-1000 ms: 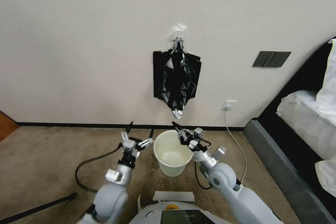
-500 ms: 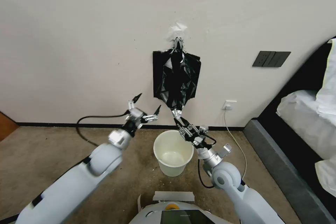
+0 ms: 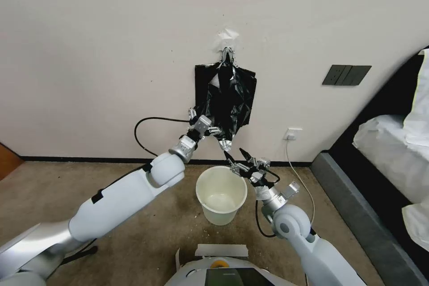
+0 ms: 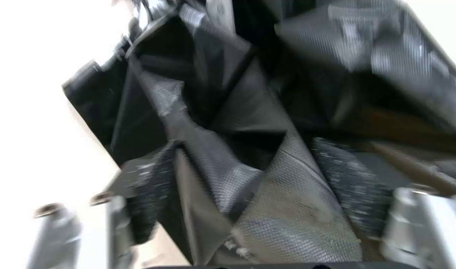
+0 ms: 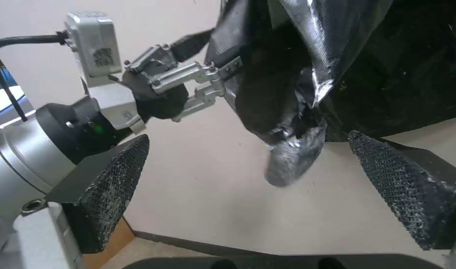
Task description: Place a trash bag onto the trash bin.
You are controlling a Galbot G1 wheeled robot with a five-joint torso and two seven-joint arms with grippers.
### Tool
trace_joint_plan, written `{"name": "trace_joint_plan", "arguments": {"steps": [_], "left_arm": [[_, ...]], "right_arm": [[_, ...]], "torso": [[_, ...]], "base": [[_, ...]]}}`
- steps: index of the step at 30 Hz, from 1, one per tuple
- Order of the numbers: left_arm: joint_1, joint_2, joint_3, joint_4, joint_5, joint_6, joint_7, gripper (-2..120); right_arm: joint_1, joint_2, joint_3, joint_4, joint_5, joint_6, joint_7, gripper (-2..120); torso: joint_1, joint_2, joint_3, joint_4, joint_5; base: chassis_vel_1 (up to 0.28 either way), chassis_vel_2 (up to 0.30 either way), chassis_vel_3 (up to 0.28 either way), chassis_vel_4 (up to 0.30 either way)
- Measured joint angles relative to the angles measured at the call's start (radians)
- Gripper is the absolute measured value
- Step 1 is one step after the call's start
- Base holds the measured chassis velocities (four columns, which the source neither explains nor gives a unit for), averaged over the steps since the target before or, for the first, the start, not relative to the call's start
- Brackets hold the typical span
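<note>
Where wall (image 3: pixel 111 53) meets carpet (image 3: pixel 53 205) stands trash bin (image 3: pixel 221 194).

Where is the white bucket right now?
In the head view, the trash bin stands on the carpet by the wall, under the hanging black bags, with the right gripper just above its rim.

Bedroom: bed (image 3: pixel 393 143), wall socket (image 3: pixel 293 134).

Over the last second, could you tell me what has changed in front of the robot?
The left gripper reached forward and slightly up to the hanging trash bag, its open fingers now around the lower folds. The right gripper lifted slightly toward the bag's tip, open. Bag and bin stayed put.
</note>
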Motion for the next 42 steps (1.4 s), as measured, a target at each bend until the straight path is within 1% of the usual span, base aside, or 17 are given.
{"name": "trace_joint_plan", "arguments": {"steps": [1, 4, 5, 8, 10, 12, 13, 17, 22, 25, 27, 29, 31, 33, 36, 37, 42], "left_arm": [[-0.003, -0.002, 0.001, 0.001, 0.000, 0.005, -0.004, 62], [-0.020, -0.009, 0.004, 0.007, -0.002, 0.030, -0.024, 47], [-0.020, -0.009, 0.004, 0.007, -0.002, 0.030, -0.024, 47], [-0.023, -0.004, 0.003, 0.008, -0.005, 0.035, -0.033, 34], [-0.023, -0.003, 0.002, 0.008, -0.007, 0.035, -0.035, 32], [-0.022, 0.003, -0.005, 0.009, -0.027, 0.044, -0.050, 19], [-0.022, 0.003, -0.005, 0.009, -0.027, 0.044, -0.050, 19], [-0.014, 0.008, -0.030, 0.013, -0.065, 0.048, -0.068, 1], [-0.011, 0.006, -0.060, 0.002, -0.137, 0.005, -0.095, 0], [-0.010, 0.006, -0.079, -0.017, -0.204, -0.043, -0.114, 0], [0.003, 0.014, -0.110, -0.050, -0.276, -0.097, -0.122, 0], [0.007, 0.016, -0.118, -0.057, -0.291, -0.106, -0.123, 0], [0.030, 0.028, -0.147, -0.088, -0.342, -0.143, -0.122, 0], [0.039, 0.032, -0.155, -0.097, -0.355, -0.152, -0.122, 0], [0.074, 0.045, -0.181, -0.129, -0.390, -0.172, -0.117, 0], [0.074, 0.045, -0.181, -0.129, -0.390, -0.172, -0.117, 0], [0.097, 0.044, -0.187, -0.147, -0.393, -0.178, -0.114, 0]], "right_arm": [[0.000, 0.000, 0.000, 0.000, 0.000, 0.000, 0.000, 100], [-0.001, 0.000, 0.002, 0.000, 0.001, 0.000, 0.000, 100], [-0.001, 0.000, 0.002, 0.000, 0.001, 0.000, 0.000, 100], [0.000, 0.000, 0.001, 0.000, 0.001, 0.000, 0.000, 100], [0.001, 0.000, 0.001, 0.000, 0.001, 0.000, 0.000, 100], [0.004, 0.000, 0.000, 0.002, 0.005, 0.000, 0.004, 100], [0.004, 0.000, 0.000, 0.002, 0.005, 0.000, 0.004, 100], [0.004, -0.004, 0.004, 0.017, 0.011, -0.001, 0.009, 100], [0.004, -0.013, 0.012, 0.044, -0.003, -0.005, 0.029, 100], [0.016, -0.022, 0.018, 0.070, -0.035, -0.019, 0.076, 100], [0.044, -0.042, 0.027, 0.106, -0.101, -0.054, 0.155, 100], [0.051, -0.048, 0.030, 0.116, -0.116, -0.066, 0.174, 100], [0.084, -0.085, 0.040, 0.150, -0.190, -0.113, 0.249, 100], [0.094, -0.099, 0.043, 0.155, -0.221, -0.123, 0.263, 100], [0.158, -0.186, 0.048, 0.163, -0.358, -0.179, 0.314, 100], [0.158, -0.186, 0.048, 0.163, -0.358, -0.179, 0.314, 100], [0.302, -0.306, -0.002, 0.179, -0.352, -0.306, 0.390, 100]], "torso": [[0.000, 0.000, 0.000, 0.0000, 0.0000], [0.000, 0.000, 0.000, -0.0001, 0.0000], [0.000, 0.000, 0.000, -0.0001, 0.0000], [0.000, 0.000, 0.000, -0.0001, 0.0000], [0.000, 0.000, 0.000, 0.0000, 0.0000], [0.000, 0.000, 0.000, 0.0000, 0.0000], [0.000, 0.000, 0.000, 0.0000, 0.0000], [0.000, 0.000, 0.000, 0.0001, -0.0001], [0.000, 0.000, 0.000, -0.0001, 0.0000], [0.000, 0.000, 0.000, -0.0002, 0.0000], [0.000, 0.000, 0.000, -0.0001, 0.0001], [0.000, 0.000, 0.000, -0.0001, 0.0000], [0.000, 0.000, 0.000, -0.0001, 0.0000], [0.000, 0.000, 0.000, -0.0001, 0.0000], [0.000, 0.000, 0.000, 0.0000, 0.0001], [0.000, 0.000, 0.000, 0.0000, 0.0001], [0.000, 0.000, 0.000, 0.0002, -0.0001]], "base": [[0.000, 0.000, 0.000, 0.000], [0.000, 0.000, 0.000, 0.000], [0.000, 0.000, 0.000, 0.000], [0.000, 0.000, 0.000, 0.000], [0.000, 0.000, 0.000, 0.000], [0.000, 0.000, 0.000, 0.000], [0.000, 0.000, 0.000, 0.000], [0.000, 0.000, 0.000, 0.000], [0.000, 0.000, 0.000, 0.000], [0.000, 0.000, 0.000, 0.000], [0.000, 0.000, 0.000, 0.000], [0.000, 0.000, 0.000, 0.000], [0.000, 0.000, 0.000, 0.000], [0.000, 0.000, 0.000, 0.000], [0.000, 0.000, 0.000, 0.000], [0.000, 0.000, 0.000, 0.000], [0.000, 0.000, 0.000, 0.000]]}}
